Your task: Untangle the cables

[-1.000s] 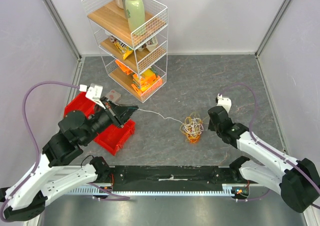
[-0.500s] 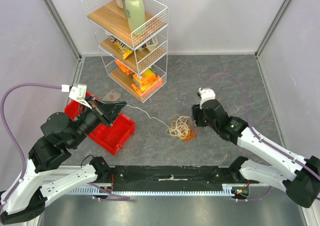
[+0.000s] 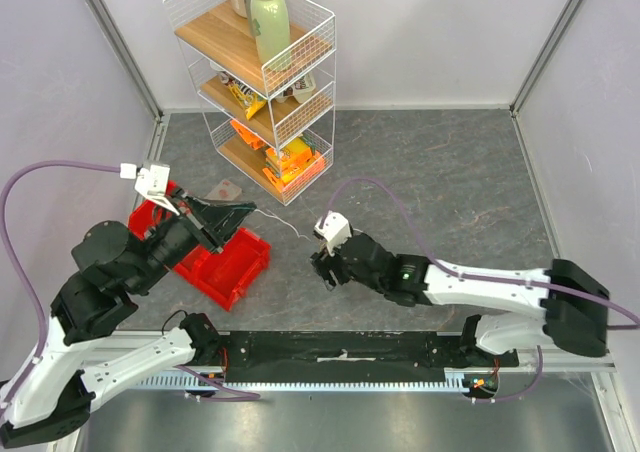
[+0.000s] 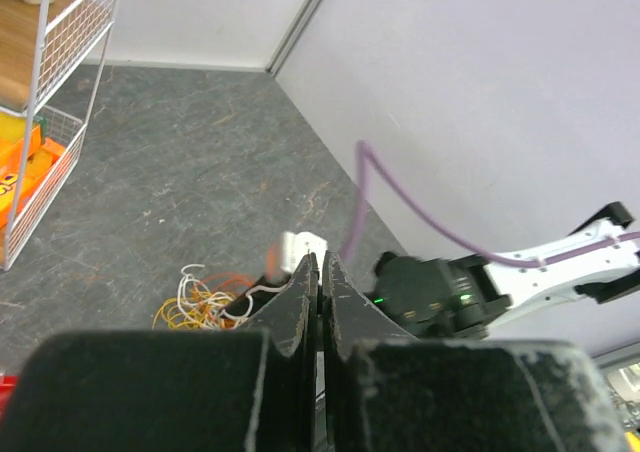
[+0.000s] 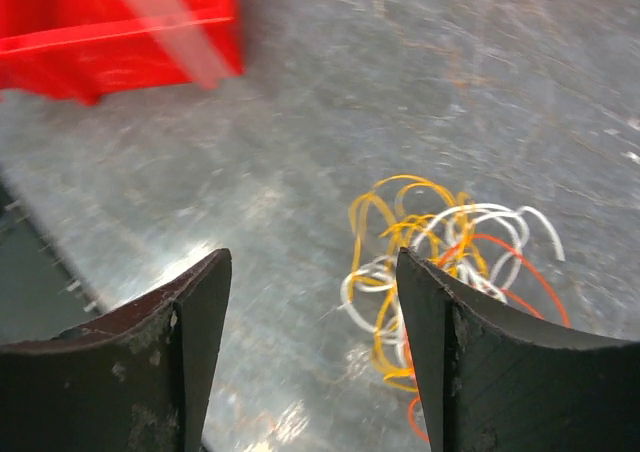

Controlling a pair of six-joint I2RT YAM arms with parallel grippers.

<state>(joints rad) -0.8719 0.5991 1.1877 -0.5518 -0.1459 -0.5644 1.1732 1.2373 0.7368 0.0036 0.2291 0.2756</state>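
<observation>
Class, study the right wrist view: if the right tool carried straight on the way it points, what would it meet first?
Probably the cables, lying on the table just ahead of the open right tool, slightly off its centre line; depth is unclear.

No legible text, label, brand, number or sign anywhere.

The overhead camera is looking down from high behind the near edge onto the grey stone-patterned tabletop (image 3: 450,172). The left wrist camera is gazing obliquely across it, the right closely downward, both catching the orange, yellow and white wire tangle (image 4: 195,307) (image 5: 440,262).
</observation>
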